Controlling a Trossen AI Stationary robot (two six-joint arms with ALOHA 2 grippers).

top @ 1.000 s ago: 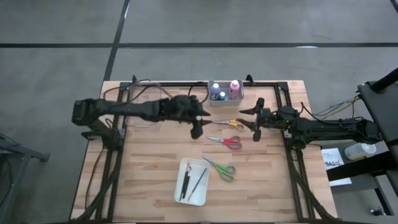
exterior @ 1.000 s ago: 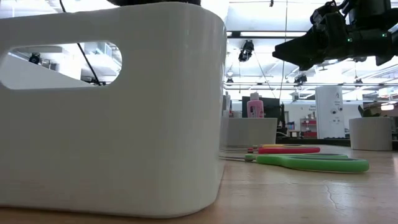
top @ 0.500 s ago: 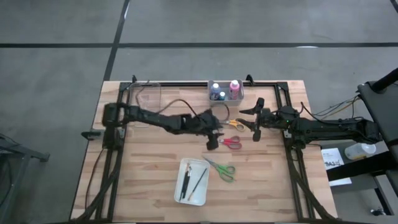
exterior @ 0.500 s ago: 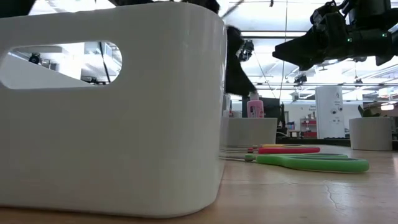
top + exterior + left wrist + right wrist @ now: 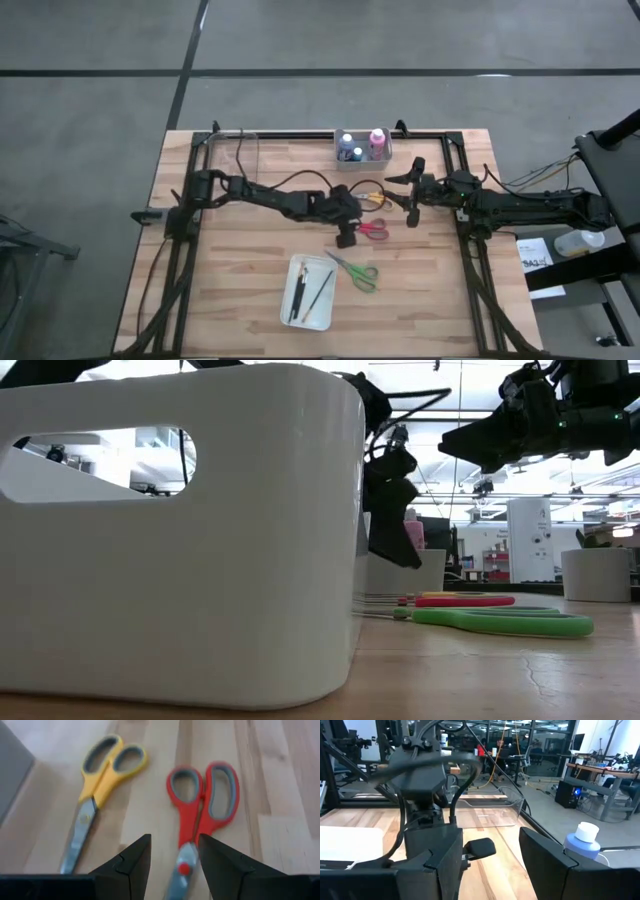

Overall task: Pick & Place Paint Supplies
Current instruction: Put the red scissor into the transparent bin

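Note:
Red-handled scissors [image 5: 373, 229] lie flat on the table's middle, with yellow scissors [image 5: 371, 198] beyond them and green scissors [image 5: 355, 271] nearer. My left gripper [image 5: 175, 862] is open and hangs just above the red scissors [image 5: 202, 800], a finger on either side of the pivot and touching nothing. It slants down from the table's left [image 5: 347, 236]. Thin dark brushes [image 5: 308, 291] lie in a white tray [image 5: 323, 318]. Capped bottles stand in a small bin [image 5: 362, 149] at the far edge. My right gripper [image 5: 411, 191] waits open and level at the right.
A clear box [image 5: 235, 150] sits at the far left corner. The white tray's wall [image 5: 180, 530] fills the low view's left. The black frame rails [image 5: 462, 170] run along the table's sides. Bare wood lies left of the tray and at the near right.
My left gripper has come down and moved toward the table's right and near edges, from beside the yellow scissors to just over the red scissors, tipping further downward. The gap between its fingers has stayed the same. The scissors have not moved.

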